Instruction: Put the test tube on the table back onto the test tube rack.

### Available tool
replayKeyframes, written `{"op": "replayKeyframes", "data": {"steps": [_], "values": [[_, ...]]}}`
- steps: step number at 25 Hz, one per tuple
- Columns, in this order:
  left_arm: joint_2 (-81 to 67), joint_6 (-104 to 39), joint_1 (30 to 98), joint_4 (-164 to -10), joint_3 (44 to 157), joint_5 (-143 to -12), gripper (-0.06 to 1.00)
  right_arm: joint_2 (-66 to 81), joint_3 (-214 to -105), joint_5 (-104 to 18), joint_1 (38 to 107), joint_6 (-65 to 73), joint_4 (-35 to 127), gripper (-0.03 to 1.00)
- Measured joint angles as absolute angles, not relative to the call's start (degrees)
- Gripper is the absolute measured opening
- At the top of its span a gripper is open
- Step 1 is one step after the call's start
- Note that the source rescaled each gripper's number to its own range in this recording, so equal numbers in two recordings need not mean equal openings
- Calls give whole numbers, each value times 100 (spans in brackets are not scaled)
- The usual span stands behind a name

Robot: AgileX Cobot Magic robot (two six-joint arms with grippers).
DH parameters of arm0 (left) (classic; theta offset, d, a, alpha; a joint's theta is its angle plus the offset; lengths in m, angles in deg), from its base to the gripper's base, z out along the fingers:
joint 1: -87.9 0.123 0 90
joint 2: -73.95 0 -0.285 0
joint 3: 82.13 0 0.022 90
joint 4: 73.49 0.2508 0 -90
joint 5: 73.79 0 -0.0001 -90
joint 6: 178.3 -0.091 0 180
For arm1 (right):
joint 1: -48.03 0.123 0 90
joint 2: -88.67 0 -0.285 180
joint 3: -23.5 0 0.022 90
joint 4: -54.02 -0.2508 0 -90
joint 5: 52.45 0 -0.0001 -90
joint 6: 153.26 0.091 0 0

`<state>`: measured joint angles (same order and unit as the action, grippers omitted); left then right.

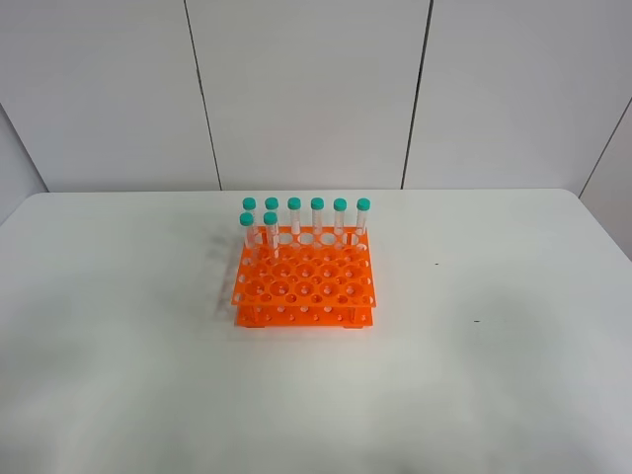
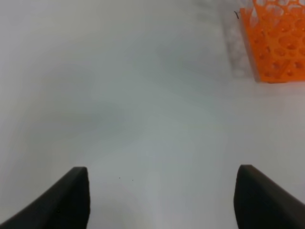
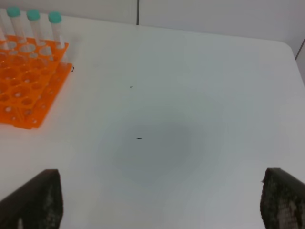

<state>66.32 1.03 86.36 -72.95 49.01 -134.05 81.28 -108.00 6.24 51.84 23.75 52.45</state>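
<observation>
The orange test tube rack (image 1: 304,281) stands on the white table (image 1: 494,375), near its middle. Several teal-capped test tubes (image 1: 317,219) stand upright in its back two rows. I see no tube lying on the table in any view. Neither gripper shows in the exterior high view. My left gripper (image 2: 162,168) is open and empty above bare table, with a rack corner (image 2: 279,43) beyond it. My right gripper (image 3: 162,171) is open and empty, and the rack (image 3: 24,86) with three tubes (image 3: 33,21) lies off to its side.
Grey wall panels (image 1: 306,89) rise behind the table's far edge. Small dark specks (image 1: 476,320) mark the tabletop to the right of the rack. The table's right far corner (image 3: 286,47) shows in the right wrist view.
</observation>
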Motion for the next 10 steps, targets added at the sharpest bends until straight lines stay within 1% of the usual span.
{"op": "replayKeyframes", "data": {"steps": [10], "values": [[6632, 103, 8636, -7314, 4901, -13405, 100, 8128, -10800, 624, 5184, 2375, 5245, 91]]}}
